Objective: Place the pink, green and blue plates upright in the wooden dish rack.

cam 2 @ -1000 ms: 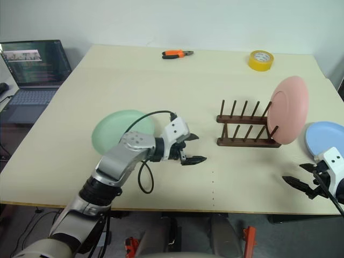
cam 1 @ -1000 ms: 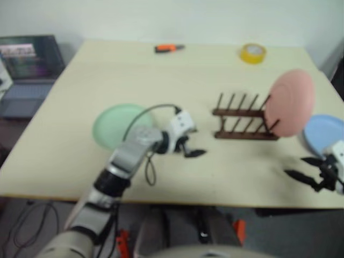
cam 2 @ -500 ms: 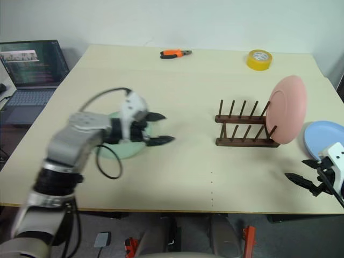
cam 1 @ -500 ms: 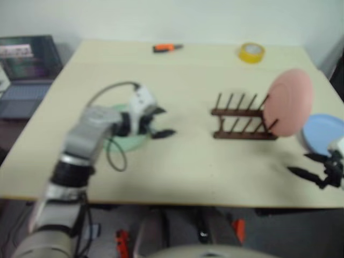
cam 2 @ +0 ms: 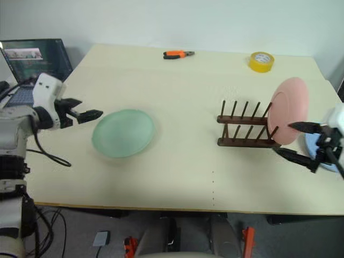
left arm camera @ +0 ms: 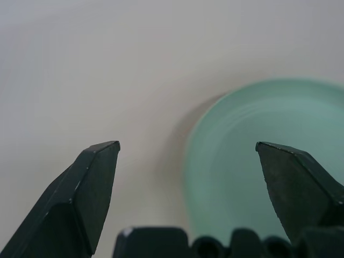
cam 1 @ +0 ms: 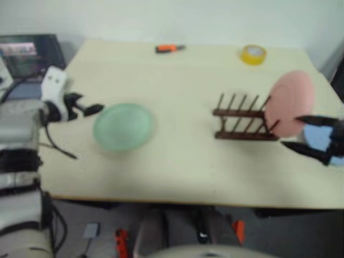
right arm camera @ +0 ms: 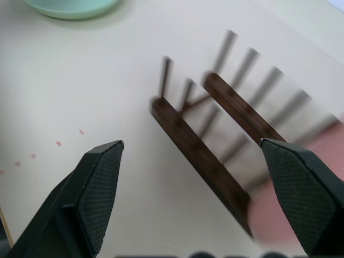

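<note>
Tabletop now: left gripper (cam 2: pixel 88 114) has swung out beside the green plate (cam 2: pixel 123 133), fingers apart, right gripper (cam 2: pixel 301 142) risen, agape, pink plate (cam 2: pixel 288 110) racked.

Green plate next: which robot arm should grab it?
Probably the left. Its open end effector hangs just beside the green plate, which lies flat on the table. The right end effector is far across, by the pink plate.
</note>
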Robot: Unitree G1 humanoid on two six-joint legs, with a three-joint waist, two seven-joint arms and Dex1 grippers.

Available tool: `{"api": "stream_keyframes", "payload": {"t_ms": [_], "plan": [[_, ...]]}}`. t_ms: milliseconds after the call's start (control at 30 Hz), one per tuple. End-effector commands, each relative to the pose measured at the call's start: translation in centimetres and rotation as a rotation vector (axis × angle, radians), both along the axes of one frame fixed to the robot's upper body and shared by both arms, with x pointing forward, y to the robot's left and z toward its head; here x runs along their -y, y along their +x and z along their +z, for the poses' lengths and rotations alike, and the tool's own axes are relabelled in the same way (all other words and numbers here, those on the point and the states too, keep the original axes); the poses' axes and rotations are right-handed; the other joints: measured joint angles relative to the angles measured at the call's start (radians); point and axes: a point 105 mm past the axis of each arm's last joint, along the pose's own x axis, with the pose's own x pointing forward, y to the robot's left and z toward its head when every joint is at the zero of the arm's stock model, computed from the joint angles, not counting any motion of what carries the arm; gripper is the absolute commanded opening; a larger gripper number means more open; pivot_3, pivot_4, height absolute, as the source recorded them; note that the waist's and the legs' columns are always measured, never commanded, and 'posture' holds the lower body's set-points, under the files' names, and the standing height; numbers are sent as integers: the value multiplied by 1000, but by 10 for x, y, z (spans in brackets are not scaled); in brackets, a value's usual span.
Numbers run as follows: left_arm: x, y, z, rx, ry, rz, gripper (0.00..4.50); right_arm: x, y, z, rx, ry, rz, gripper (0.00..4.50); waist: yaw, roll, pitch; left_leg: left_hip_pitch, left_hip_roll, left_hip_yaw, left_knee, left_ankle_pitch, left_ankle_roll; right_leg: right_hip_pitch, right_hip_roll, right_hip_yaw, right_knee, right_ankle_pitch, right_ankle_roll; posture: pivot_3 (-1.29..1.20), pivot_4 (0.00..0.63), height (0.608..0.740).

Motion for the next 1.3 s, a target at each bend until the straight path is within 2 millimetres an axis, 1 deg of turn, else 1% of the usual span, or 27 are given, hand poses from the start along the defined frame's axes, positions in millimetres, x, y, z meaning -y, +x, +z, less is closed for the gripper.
{"api": "stream_keyframes", "payload": {"t_ms": [33,67,133,200,367,400,467,567,633,733,800,833,900,933,1000,1033,1067,1167,1233,1300], "plan": [[3,13,-6,-3,42,18,4467,-14,2,5,20,-19,42,4424,11,-1,0,-1,0,0,0,0,0,0,0,0,0,0,1,0,150,740],[3,15,-9,-8,27,31,4467,-16,2,4,19,-21,44,4424,12,-2,0,-3,-1,0,0,0,-1,-1,-1,0,-1,2,5,0,150,740],[5,17,-17,-29,3,38,4467,-21,2,3,17,-19,48,4424,12,-5,-1,-9,0,0,1,-1,-1,-7,0,1,0,3,6,0,150,740],[4,17,-28,-59,22,51,4467,-24,2,1,16,-19,51,4424,11,-5,-2,-13,0,-1,1,0,-1,-11,0,1,1,4,5,0,150,740],[4,18,-37,-74,4,73,4467,-28,1,2,19,-20,53,4424,9,-5,-2,-12,1,-2,2,0,-1,-11,1,0,3,3,6,0,150,740],[5,18,-37,-72,-2,70,4303,-28,1,3,23,-22,54,4477,9,-5,-2,-12,1,-1,3,0,-1,-10,1,0,3,3,6,0,150,740],[7,18,-35,-65,-14,63,3873,-32,2,5,33,-21,68,4500,8,-5,-2,-11,2,-1,5,0,-1,-10,1,-1,4,4,7,0,150,740],[11,20,-31,-55,-28,52,2794,-43,3,8,49,-11,105,4500,7,-5,-2,-12,2,0,9,0,-1,-9,1,0,4,7,8,0,150,740],[13,21,-29,-47,-34,49,2134,-50,6,7,53,-4,123,4500,6,-5,-2,-12,3,0,11,0,-1,-9,0,0,3,8,7,0,150,740],[19,22,-24,-33,-48,38,988,-62,11,4,62,-1,152,4500,6,-5,-2,-13,3,0,13,0,-1,-9,-1,1,3,8,5,0,150,740],[27,24,-16,-7,-66,21,267,-72,18,3,82,6,172,4500,6,-5,-2,-13,4,0,14,0,-1,-9,-1,1,3,8,5,0,150,740],[31,26,-10,13,-75,18,23,-78,21,3,94,6,184,4500,6,-5,-2,-13,4,0,14,0,0,-9,-1,1,3,8,4,0,150,740],[38,30,4,57,-98,15,23,-90,30,3,129,8,201,4500,6,-5,-2,-13,4,0,15,0,0,-9,-1,1,4,9,4,0,150,740],[40,30,8,69,-106,14,23,-93,33,4,141,9,205,4500,7,-5,-2,-13,3,0,15,0,0,-9,-1,1,4,9,4,0,150,740],[50,34,27,126,-142,6,23,-111,47,7,195,20,221,4500,6,-5,-2,-13,3,0,15,0,0,-9,1,1,4,9,5,0,150,740],[54,36,36,154,-154,5,23,-122,53,9,227,25,236,4500,6,-5,-2,-13,3,0,15,0,0,-9,2,1,4,10,5,0,150,740],[58,39,47,186,-156,17,23,-137,60,12,267,35,257,4500,6,-5,-2,-14,3,0,15,0,1,-10,2,1,4,11,7,0,150,740],[66,44,66,247,-132,50,23,-168,71,13,339,33,286,4500,5,-5,-2,-15,3,0,16,1,1,-10,4,1,4,13,10,0,150,740],[80,47,85,297,-146,54,23,-193,73,9,372,16,341,4500,5,-5,-2,-15,3,0,15,1,1,-11,4,1,4,13,10,0,150,740],[89,49,96,331,-119,54,23,-212,73,8,392,21,379,4500,5,-5,-2,-15,2,0,14,0,1,-11,4,1,4,13,9,0,150,740]]}}
